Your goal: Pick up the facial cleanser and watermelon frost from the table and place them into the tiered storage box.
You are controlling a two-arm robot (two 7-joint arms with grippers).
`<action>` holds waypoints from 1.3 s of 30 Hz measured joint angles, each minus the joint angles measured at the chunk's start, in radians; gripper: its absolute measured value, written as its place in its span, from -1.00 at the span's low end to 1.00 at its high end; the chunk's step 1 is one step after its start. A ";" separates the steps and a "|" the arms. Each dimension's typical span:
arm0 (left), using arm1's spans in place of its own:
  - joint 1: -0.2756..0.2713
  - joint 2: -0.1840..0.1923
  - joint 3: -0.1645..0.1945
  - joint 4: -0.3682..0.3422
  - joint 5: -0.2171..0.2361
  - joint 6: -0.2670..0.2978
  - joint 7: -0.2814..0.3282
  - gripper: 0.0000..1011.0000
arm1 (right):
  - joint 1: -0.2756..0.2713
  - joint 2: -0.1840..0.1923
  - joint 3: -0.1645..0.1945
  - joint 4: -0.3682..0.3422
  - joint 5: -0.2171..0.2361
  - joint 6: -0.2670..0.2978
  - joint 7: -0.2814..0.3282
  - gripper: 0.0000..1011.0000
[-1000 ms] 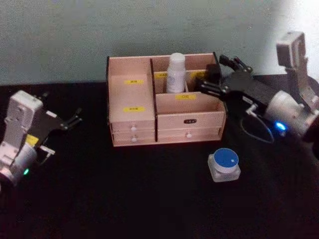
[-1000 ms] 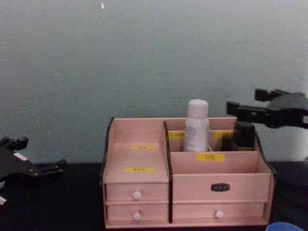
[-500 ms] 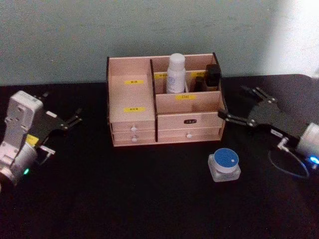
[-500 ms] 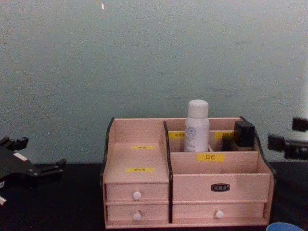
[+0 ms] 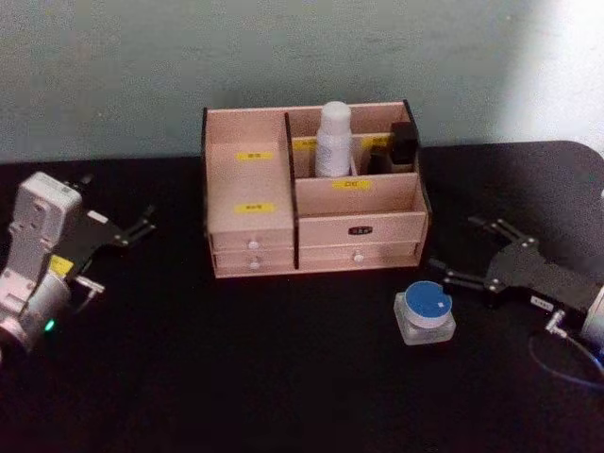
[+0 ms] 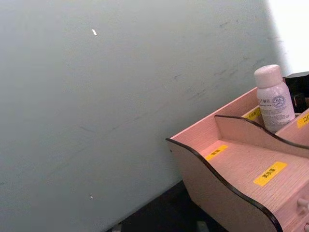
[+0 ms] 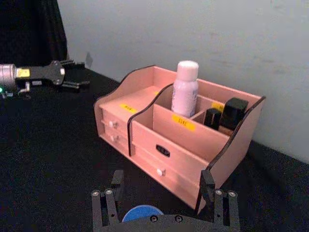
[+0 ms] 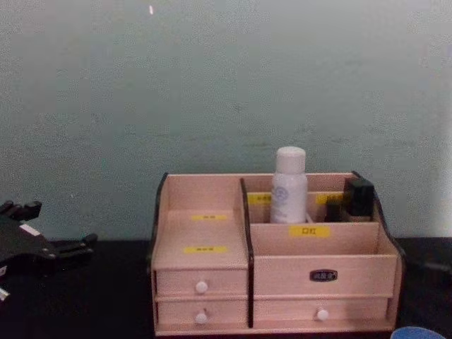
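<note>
Black table (image 5: 283,377): right gripper (image 5: 451,243) (fingers (image 5: 462,278) spread) near jar (image 5: 425,311).

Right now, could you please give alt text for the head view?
The right gripper, open, is beside a blue-lidded jar on the black table, in front of a wooden tiered storage box holding a white bottle. The left gripper idles far left.

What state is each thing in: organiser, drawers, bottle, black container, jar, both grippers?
Light wooden tiered storage box: standing upright.
Three white-knobbed drawers: shut.
White plastic bottle: capped, upright in a rear compartment.
Black rectangular container: upright, rear right compartment.
Blue-lidded clear jar: lidded, outside the box.
Left gripper: open, parked left.
Right gripper: open, near jar.
</note>
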 joint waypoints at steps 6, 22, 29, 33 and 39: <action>0.000 0.000 0.000 0.000 0.000 0.000 0.000 0.98 | -0.005 0.001 -0.018 0.011 -0.024 -0.007 -0.015 0.98; 0.000 0.000 0.000 0.000 0.000 0.000 0.000 0.98 | 0.001 -0.006 -0.058 0.064 -0.056 -0.004 0.001 0.98; 0.000 0.000 0.000 0.000 0.000 0.000 0.000 0.98 | 0.004 -0.005 -0.069 0.074 -0.060 -0.002 0.010 0.98; 0.000 0.000 0.000 0.000 0.000 0.000 0.000 0.98 | 0.007 -0.004 -0.074 0.082 -0.062 -0.001 0.015 0.98; 0.000 0.000 0.000 0.000 0.000 0.000 0.000 0.98 | 0.008 -0.003 -0.079 0.087 -0.065 0.001 0.016 0.98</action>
